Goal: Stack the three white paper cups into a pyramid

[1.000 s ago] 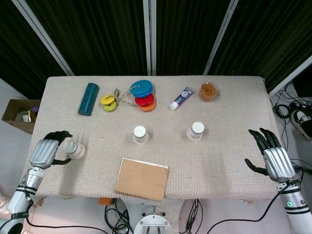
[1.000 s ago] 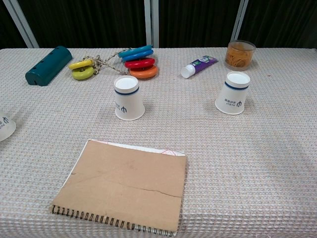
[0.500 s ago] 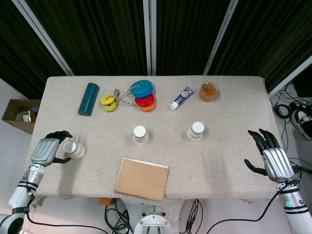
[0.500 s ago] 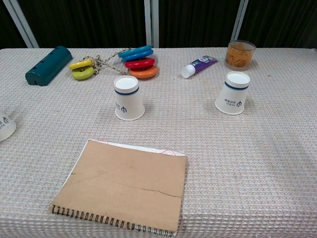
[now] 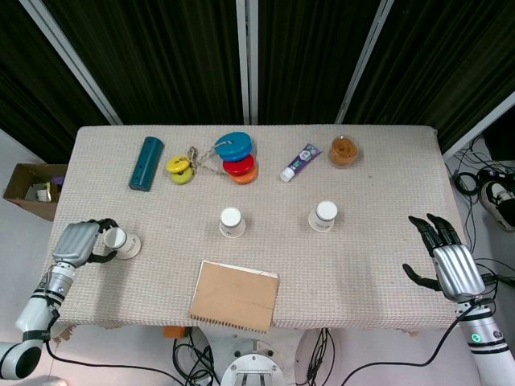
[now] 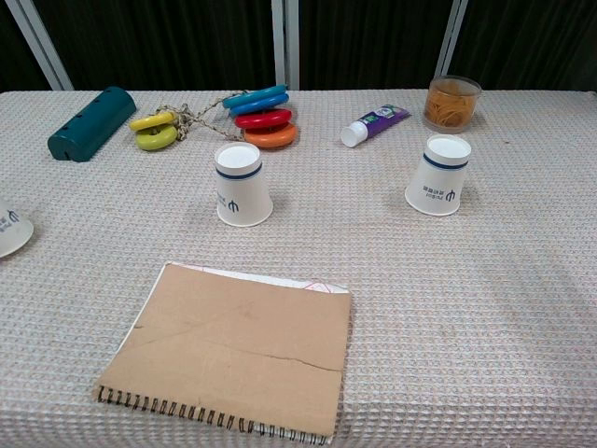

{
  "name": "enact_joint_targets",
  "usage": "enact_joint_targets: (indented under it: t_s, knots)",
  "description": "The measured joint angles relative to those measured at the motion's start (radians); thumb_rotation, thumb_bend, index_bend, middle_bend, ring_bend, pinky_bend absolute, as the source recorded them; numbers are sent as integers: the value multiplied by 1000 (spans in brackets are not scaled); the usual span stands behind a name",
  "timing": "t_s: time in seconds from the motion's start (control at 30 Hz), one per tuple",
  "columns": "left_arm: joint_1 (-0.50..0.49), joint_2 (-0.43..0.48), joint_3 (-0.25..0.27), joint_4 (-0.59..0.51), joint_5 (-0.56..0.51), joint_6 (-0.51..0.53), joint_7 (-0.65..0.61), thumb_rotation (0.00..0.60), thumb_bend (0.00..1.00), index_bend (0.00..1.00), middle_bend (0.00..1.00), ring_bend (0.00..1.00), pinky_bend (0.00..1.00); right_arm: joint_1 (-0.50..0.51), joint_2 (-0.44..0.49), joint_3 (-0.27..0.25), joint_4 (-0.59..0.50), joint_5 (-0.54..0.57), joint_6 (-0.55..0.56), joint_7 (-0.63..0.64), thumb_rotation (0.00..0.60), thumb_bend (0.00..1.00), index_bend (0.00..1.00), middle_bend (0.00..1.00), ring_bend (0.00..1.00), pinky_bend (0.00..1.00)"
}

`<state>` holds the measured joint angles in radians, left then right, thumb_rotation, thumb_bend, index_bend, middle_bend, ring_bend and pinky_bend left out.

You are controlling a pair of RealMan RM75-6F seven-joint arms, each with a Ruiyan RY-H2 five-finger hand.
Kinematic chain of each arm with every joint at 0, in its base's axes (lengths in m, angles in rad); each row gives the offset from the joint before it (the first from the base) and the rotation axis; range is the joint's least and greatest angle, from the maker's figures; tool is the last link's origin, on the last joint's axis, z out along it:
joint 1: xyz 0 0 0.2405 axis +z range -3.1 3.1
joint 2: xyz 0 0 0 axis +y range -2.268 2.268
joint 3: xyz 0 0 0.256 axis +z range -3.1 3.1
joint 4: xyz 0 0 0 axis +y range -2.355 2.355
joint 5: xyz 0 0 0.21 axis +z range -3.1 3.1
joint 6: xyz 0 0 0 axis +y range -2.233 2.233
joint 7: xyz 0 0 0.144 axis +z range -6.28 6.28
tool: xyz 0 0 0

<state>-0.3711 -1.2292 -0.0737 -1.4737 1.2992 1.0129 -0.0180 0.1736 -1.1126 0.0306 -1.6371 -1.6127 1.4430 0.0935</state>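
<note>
Two white paper cups stand upside down mid-table: one at the centre [image 5: 232, 222] [image 6: 242, 185], the other to its right [image 5: 323, 215] [image 6: 438, 175]. A third cup [image 5: 121, 242] [image 6: 13, 231] lies at the table's left edge, tilted. My left hand [image 5: 79, 244] grips this third cup, fingers curled around it; the hand itself is outside the chest view. My right hand [image 5: 447, 259] hovers at the table's right edge, fingers spread and empty, well apart from the right cup.
A brown spiral notebook [image 5: 234, 295] [image 6: 232, 349] lies at the front centre. Along the back sit a teal block [image 5: 146, 163], yellow rings [image 5: 179, 168], stacked coloured discs [image 5: 236, 156], a small tube [image 5: 299, 162] and a jar of rubber bands [image 5: 344, 150]. A cardboard box [image 5: 28, 186] stands off the left.
My left hand has sunk a little and closed on the third cup, which shows slightly more in the chest view. My right hand has stayed where it was.
</note>
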Motion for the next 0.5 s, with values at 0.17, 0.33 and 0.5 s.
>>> enact_joint_targets:
  t_s: [0.17, 0.33, 0.5]
  knots:
    - [-25, 9, -15, -45, 33, 12, 9, 600, 308, 463, 453, 400, 467, -5, 0, -3, 3, -8, 11, 5, 600, 202, 94, 171, 26, 126]
    - [-85, 3, -44, -74, 56, -5, 11, 600, 309, 462, 446, 399, 434, -15, 0, -9, 6, -16, 26, 10, 600, 201, 94, 172, 26, 126]
    - [-164, -33, -74, -73, 39, -85, 28, 600, 301, 462, 441, 398, 409, -29, 2, -14, 10, -18, 44, 17, 600, 201, 94, 172, 26, 125]
